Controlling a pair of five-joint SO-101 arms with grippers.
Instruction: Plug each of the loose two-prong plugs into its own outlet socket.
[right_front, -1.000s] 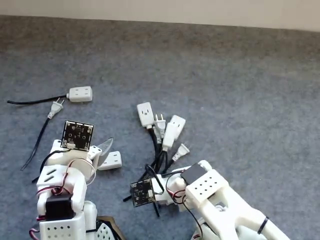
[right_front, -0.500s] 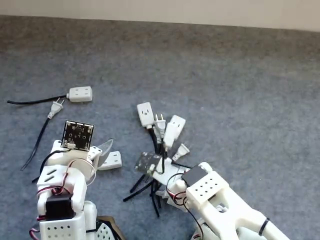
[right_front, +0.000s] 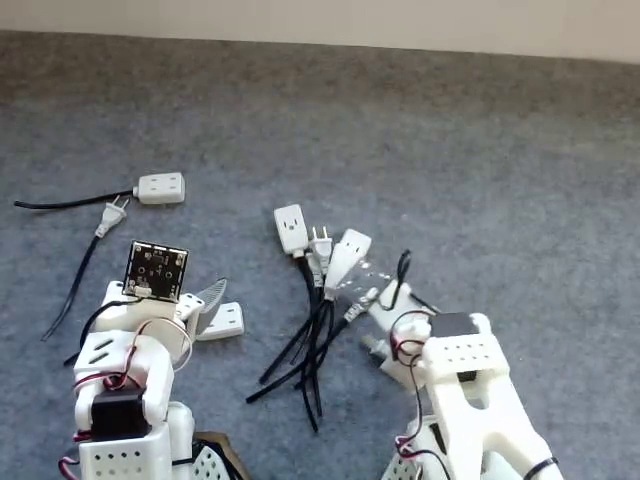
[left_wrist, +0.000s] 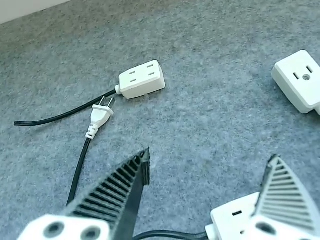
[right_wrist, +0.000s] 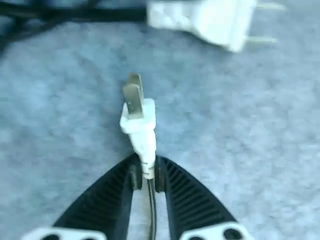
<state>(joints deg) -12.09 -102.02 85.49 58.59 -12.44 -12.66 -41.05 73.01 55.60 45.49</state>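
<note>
Right gripper (right_wrist: 145, 174): closed on a small white two-prong plug (right_wrist: 138, 120), pinched low at the neck where the cord leaves, prongs pointing away from the jaws. The plug lies near the middle of the table (right_front: 520, 150), toward its near edge. Hazard one: so low a hold leaves the body free to pivot, so the prongs may skew, or the plug may slip back once pressed against a socket. Adjacent: a larger white plug (right_wrist: 202, 19) just beyond, and a black cord bundle (right_front: 310, 350) running toward the near edge. Hazard two: the jaws are close to that bundle, so a sideways move could drag neighbouring plugs out of place. Left gripper (left_wrist: 209, 157): jaws spread wide, gripping nothing, poised over a white outlet socket (left_wrist: 234, 220) by the near-left corner. Hazard three: that socket is unrestrained and looks light, so it is likely to slide on the grey surface under a push. Further out: a double socket (left_wrist: 142, 80) with a loose plug (left_wrist: 100, 114) just beside it toward the left edge, and a square socket (left_wrist: 299, 80) near the middle.
</note>
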